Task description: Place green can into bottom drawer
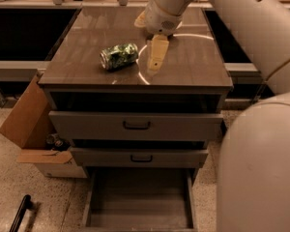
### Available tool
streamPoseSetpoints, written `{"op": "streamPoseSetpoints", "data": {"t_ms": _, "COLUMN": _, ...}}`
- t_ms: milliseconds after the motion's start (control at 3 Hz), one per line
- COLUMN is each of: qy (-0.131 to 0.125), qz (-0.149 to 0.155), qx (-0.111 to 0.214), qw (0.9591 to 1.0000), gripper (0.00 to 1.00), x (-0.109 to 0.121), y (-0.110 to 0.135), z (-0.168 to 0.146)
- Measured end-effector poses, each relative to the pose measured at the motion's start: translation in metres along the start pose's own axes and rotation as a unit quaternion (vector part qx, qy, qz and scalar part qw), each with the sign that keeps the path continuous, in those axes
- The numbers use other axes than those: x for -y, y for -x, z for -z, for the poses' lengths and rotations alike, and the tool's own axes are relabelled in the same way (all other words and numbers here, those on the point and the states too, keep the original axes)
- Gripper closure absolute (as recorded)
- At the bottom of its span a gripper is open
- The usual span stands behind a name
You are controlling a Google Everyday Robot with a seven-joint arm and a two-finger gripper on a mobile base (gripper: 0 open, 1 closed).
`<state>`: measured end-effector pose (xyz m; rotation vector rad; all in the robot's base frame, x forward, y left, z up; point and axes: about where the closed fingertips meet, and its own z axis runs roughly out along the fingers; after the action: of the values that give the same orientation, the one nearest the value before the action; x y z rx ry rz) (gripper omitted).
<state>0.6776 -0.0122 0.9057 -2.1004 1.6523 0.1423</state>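
Note:
The green can (119, 56) lies on its side on the brown cabinet top (87, 66), left of centre. It has a green-and-white mottled print and a silver end facing left. My gripper (154, 63) hangs from the pale arm and points down at the cabinet top, just right of the can and apart from it. It holds nothing. The bottom drawer (140, 204) is pulled open at the foot of the cabinet, and its flat floor is bare.
Two closed grey drawer fronts with dark handles (137, 125) sit above the open drawer. A pale rim of the white bowl (140, 19) shows behind the arm. A cardboard box (24, 115) stands at the left. The arm's bulk (261, 168) fills the right side.

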Motion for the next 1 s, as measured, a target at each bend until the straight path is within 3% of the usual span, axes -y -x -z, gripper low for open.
{"op": "streamPoseSetpoints", "data": {"t_ms": 1000, "qy": 0.034, "qz": 0.024, "qx": -0.003, "qw": 0.9991, "gripper": 0.00, "x": 0.024, "y": 0.031, "z": -0.051}}
